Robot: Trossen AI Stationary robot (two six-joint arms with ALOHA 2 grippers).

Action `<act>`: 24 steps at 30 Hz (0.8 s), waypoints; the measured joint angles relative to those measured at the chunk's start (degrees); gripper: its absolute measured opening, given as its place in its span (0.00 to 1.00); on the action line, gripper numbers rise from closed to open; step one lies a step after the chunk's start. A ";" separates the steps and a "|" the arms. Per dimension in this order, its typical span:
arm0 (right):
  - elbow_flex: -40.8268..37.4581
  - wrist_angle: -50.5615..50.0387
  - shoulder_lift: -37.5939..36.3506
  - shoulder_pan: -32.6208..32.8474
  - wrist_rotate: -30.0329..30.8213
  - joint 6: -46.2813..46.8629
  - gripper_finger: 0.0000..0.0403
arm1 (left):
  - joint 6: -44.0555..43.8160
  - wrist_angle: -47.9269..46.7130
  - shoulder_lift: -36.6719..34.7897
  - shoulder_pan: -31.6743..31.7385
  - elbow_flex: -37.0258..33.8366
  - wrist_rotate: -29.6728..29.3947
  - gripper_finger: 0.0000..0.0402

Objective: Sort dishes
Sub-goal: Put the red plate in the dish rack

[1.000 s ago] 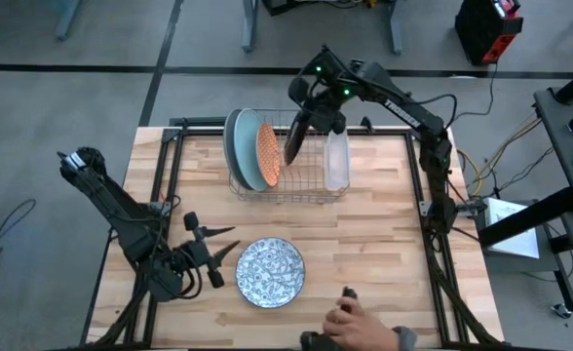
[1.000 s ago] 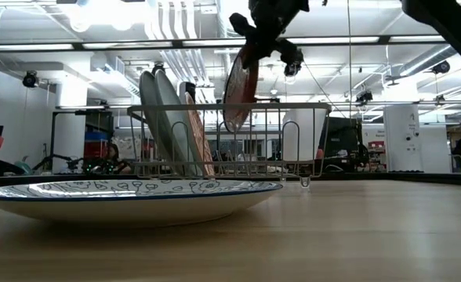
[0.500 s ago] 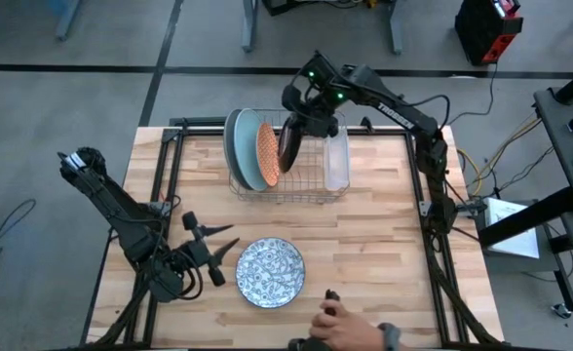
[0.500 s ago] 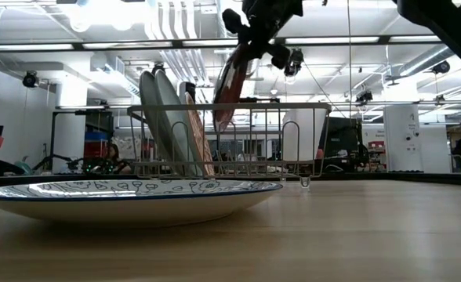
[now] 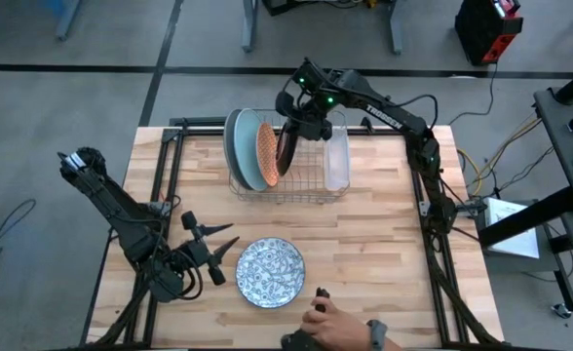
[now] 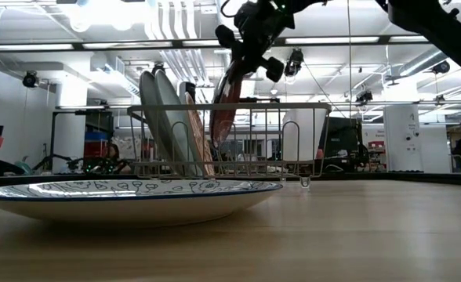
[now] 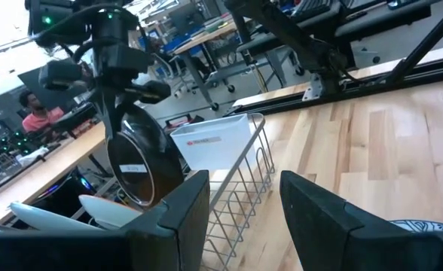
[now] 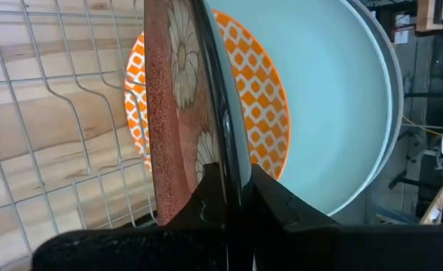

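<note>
So the right gripper (image 5: 288,125), clamped on the rim of the dark red plate (image 6: 221,110), has moved it over from a second ago and tipped it down into the wire rack (image 5: 306,180) right beside the orange-and-white patterned plate (image 5: 266,153), so it looks about slotted. Left gripper (image 5: 230,241) sits spread open and empty by the blue-and-white patterned plate (image 5: 270,272) on the wooden table (image 5: 384,244). A person's hand (image 5: 330,322) has crept along the near edge, workshop behind.
</note>
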 joint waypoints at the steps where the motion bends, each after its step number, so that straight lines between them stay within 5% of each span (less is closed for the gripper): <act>1: 0.00 0.04 0.37 0.03 -0.04 0.00 0.02 | -0.01 -0.01 0.00 0.00 0.00 0.00 0.38; 24: -0.17 0.23 6.91 0.53 0.39 0.04 0.04 | -0.14 -0.19 0.00 0.00 0.00 0.18 0.38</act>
